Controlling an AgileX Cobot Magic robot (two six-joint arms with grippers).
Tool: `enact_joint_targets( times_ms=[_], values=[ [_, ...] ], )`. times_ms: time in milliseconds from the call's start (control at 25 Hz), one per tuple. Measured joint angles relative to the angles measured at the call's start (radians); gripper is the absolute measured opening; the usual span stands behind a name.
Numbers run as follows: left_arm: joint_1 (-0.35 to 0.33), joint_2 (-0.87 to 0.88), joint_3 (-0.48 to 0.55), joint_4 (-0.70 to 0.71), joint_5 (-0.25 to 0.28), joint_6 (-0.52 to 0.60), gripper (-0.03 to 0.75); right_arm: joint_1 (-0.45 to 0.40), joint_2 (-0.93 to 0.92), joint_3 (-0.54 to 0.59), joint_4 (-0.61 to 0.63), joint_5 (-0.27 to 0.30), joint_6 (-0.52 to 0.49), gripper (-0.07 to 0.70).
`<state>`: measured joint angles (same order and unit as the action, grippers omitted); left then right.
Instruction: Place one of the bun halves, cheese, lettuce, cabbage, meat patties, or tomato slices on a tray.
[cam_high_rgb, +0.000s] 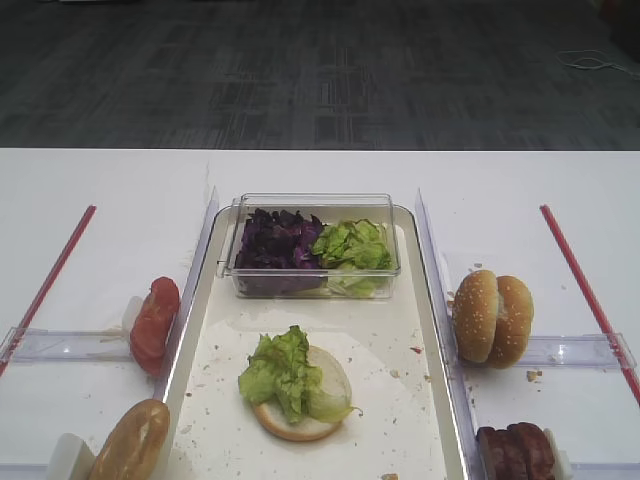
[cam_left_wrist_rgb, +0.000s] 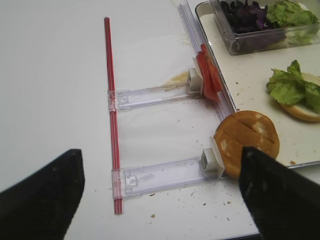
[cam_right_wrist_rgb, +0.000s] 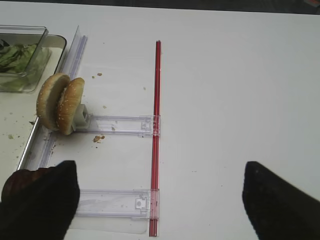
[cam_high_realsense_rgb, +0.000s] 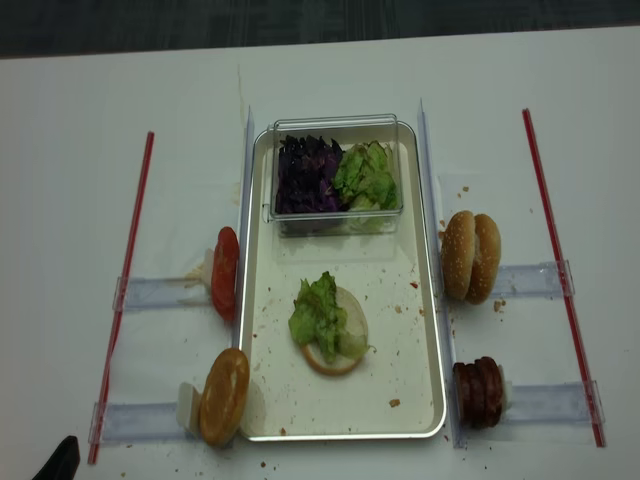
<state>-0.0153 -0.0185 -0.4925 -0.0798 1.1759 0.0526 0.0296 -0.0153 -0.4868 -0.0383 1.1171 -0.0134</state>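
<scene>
On the cream tray (cam_high_rgb: 385, 395) lies a bun half (cam_high_rgb: 300, 420) with lettuce (cam_high_rgb: 278, 372) on top. Left of the tray, tomato slices (cam_high_rgb: 155, 322) and another bun half (cam_high_rgb: 130, 440) stand on edge in clear holders. To its right stand two sesame bun halves (cam_high_rgb: 492, 317) and the meat patties (cam_high_rgb: 515, 452). Cabbage (cam_high_rgb: 277, 243) and more lettuce (cam_high_rgb: 352, 245) fill a clear box. My left gripper (cam_left_wrist_rgb: 160, 197) hovers open and empty over the table beside the left bun half (cam_left_wrist_rgb: 247, 142). My right gripper (cam_right_wrist_rgb: 160, 200) is open and empty, its left finger hiding part of the patties (cam_right_wrist_rgb: 22, 182).
The clear plastic box (cam_high_rgb: 312, 205) sits at the tray's far end. Clear holder rails (cam_right_wrist_rgb: 117, 125) and red strips (cam_right_wrist_rgb: 156, 125) lie on the white table on both sides. Upright clear dividers (cam_high_rgb: 430, 250) flank the tray. Crumbs are scattered on the tray and table.
</scene>
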Motion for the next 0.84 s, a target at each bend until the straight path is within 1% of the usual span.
enact_joint_targets(
  times_ms=[840],
  values=[
    [0.000,0.000,0.000,0.000,0.000,0.000,0.615,0.000,0.000,0.000,0.000,0.000,0.002,0.685]
  ],
)
